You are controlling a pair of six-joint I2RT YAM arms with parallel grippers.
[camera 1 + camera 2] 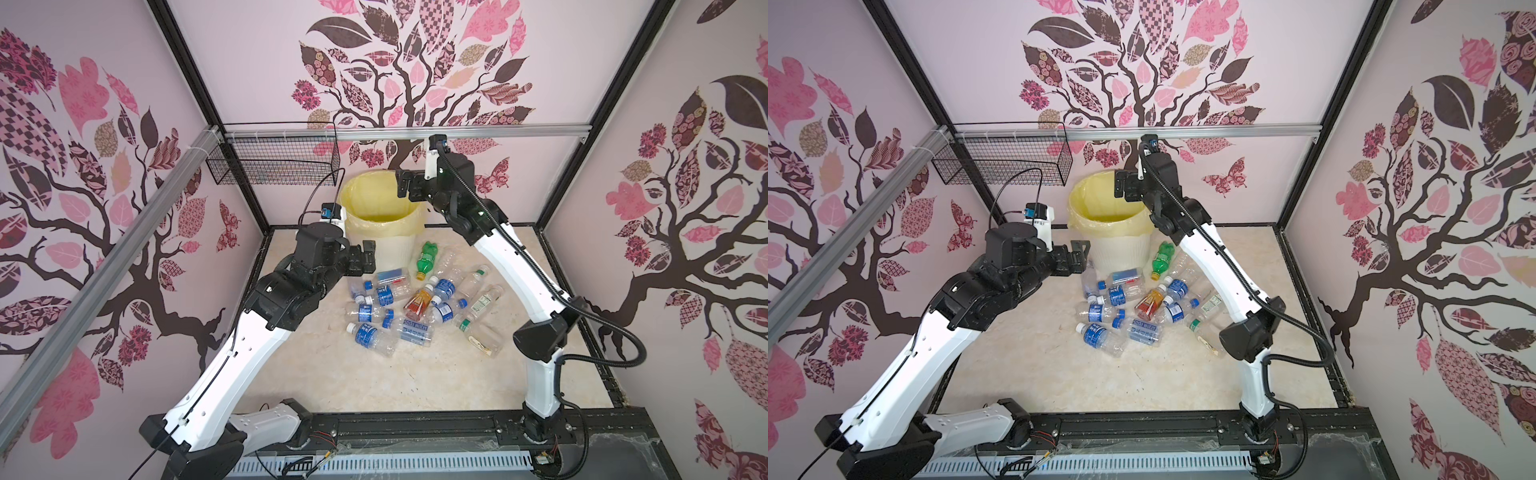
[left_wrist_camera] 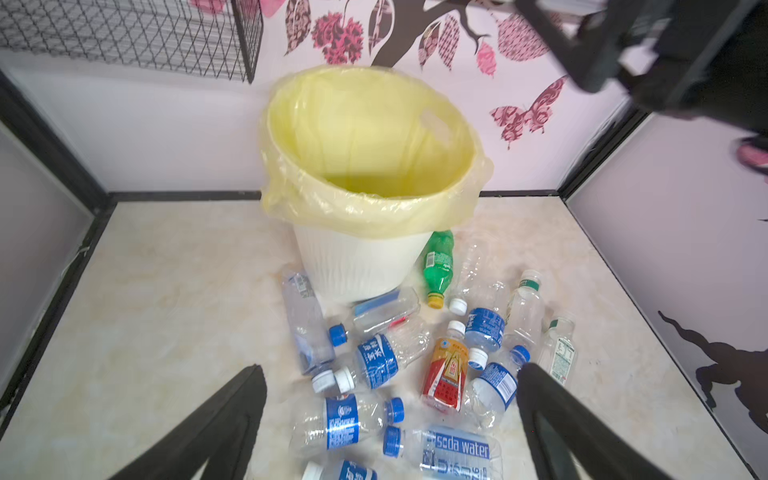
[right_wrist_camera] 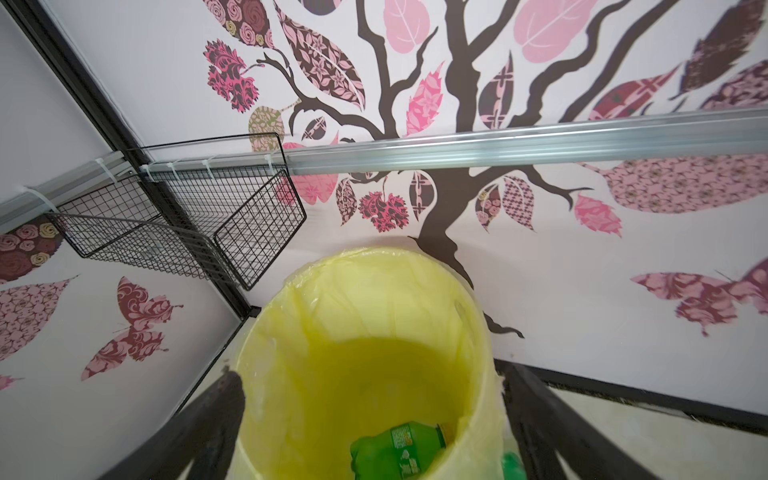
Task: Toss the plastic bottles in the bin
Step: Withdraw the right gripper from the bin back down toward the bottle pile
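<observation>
The cream ribbed bin, lined with a yellow bag, stands at the back of the floor. Several plastic bottles lie in a heap in front of it, among them a green one and an amber-red one. Another green bottle lies inside the bin. My left gripper hovers open and empty above the heap, left of the bin. My right gripper is open and empty over the bin's mouth.
A black wire mesh basket hangs from the aluminium rail at the back left, close to the bin. Patterned walls close in the floor on three sides. The right arm slants over the heap's right edge.
</observation>
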